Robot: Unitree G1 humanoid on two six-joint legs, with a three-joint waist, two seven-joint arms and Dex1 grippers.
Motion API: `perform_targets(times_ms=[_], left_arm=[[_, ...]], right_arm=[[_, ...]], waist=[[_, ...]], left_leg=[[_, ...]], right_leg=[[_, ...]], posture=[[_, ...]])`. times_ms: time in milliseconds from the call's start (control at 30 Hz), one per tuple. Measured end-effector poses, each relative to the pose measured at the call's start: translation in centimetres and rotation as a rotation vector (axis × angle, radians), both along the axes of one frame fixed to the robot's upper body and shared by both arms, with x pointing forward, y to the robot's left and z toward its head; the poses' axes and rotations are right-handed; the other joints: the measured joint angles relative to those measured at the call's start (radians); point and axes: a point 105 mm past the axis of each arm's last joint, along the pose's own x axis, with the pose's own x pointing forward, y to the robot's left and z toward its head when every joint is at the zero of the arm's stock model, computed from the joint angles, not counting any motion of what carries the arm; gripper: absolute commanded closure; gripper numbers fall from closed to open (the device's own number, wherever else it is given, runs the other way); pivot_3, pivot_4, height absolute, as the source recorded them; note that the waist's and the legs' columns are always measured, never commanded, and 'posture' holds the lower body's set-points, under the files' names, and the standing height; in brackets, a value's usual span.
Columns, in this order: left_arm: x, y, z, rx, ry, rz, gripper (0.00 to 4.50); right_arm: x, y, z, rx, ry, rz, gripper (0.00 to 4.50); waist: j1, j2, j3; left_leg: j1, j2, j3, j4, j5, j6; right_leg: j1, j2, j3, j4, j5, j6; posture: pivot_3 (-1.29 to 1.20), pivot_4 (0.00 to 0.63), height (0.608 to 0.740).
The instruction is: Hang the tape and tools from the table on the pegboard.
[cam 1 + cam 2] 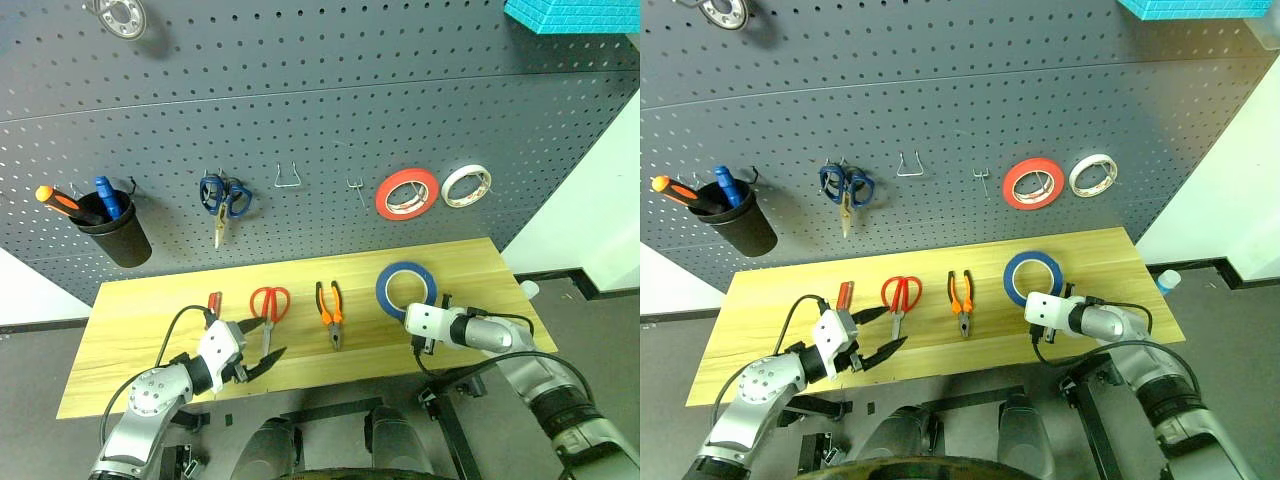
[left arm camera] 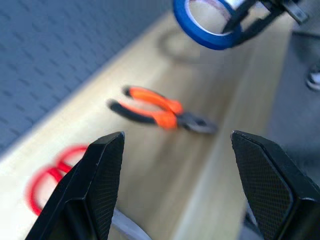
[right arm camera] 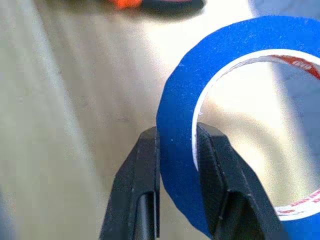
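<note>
Above the table [image 1: 150, 330], the right gripper [image 3: 177, 137] pinches the light, stiff blue tape [image 1: 405, 288] through its wall near the pliers [image 1: 331, 311]; the left gripper [image 1: 262, 362] hangs spread.

red print inside blue tape [image 3: 235, 130], seemingly unreadable

Three rolls of tape: a blue roll [image 1: 405, 288] at the table's right, a red-orange roll [image 1: 407, 193] and a white roll [image 1: 466, 185] on the pegboard. Two pairs of scissors: red-handled scissors [image 1: 269, 305] on the table, blue-handled scissors [image 1: 224, 199] hung up. One pair of pliers [image 1: 331, 311]. One red box cutter on the table. Two screwdrivers: an orange screwdriver [image 1: 60, 200] and a blue screwdriver [image 1: 108, 195] in one black cup [image 1: 122, 237].
</note>
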Motion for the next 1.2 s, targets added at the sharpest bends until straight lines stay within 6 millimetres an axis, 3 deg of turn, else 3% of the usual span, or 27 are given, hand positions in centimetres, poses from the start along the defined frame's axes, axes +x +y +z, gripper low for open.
perform_targets(times_ms=[200, 400, 733, 1033, 1167, 1200], left_arm=[[1.4, -0.9, 4.0, -0.135, -0.151, 0.004, 0.95], [2.7, -1.8, 7.4, -0.318, -0.253, 0.025, 0.95], [2.7, -1.4, 6.9, -0.466, -0.193, 0.057, 0.95], [2.6, -2.1, 5.6, -0.514, -0.157, 0.055, 0.95], [2.6, -2.1, 5.3, -0.509, -0.151, 0.051, 0.95], [2.5, -2.1, 5.3, -0.508, -0.153, 0.048, 0.95]], right_arm=[[0.4, 2.4, 2.6, -0.111, -0.326, 0.210, 3.84], [2.3, 4.1, 5.9, -0.123, -0.539, 0.273, 3.84], [4.7, 6.5, 10.0, -0.138, -0.671, 0.338, 3.84], [6.5, 6.3, 7.5, -0.173, -0.484, 0.316, 3.84], [7.6, 5.9, 7.5, -0.177, -0.469, 0.288, 3.84], [7.8, 5.8, 7.5, -0.176, -0.467, 0.282, 3.49]], waist=[[0.001, -0.001, 0.000], [-0.001, -0.001, 0.000], [0.000, -0.002, 0.000], [-0.001, -0.002, -0.001], [-0.003, -0.002, -0.001], [-0.003, -0.002, -0.001]], left_leg=[[0.000, 0.000, 0.000, 0.000, 0.000, 0.000], [0.000, 0.000, 0.000, 0.000, 0.000, 0.000], [0.000, 0.000, 0.000, 0.000, 0.000, 0.000], [0.000, 0.000, 0.000, 0.000, 0.000, 0.000], [0.000, 0.000, 0.000, 0.000, 0.000, 0.000], [0.000, 0.000, 0.000, 0.000, 0.000, 0.000]], right_leg=[[0.000, 0.000, 0.000, 0.000, 0.002, -0.004], [0.000, 0.000, 0.000, 0.000, 0.003, -0.005], [0.001, 0.000, 0.000, -0.001, 0.003, -0.006], [0.001, 0.000, 0.001, -0.002, 0.004, -0.007], [0.001, 0.000, 0.001, -0.002, 0.004, -0.007], [0.001, 0.000, 0.001, -0.001, 0.004, -0.007]], posture=[[-0.04, 0.085, 0.738], [-0.03, 0.076, 0.738], [-0.03, 0.059, 0.738], [-0.03, 0.050, 0.738], [-0.03, 0.049, 0.738], [-0.03, 0.050, 0.738]])
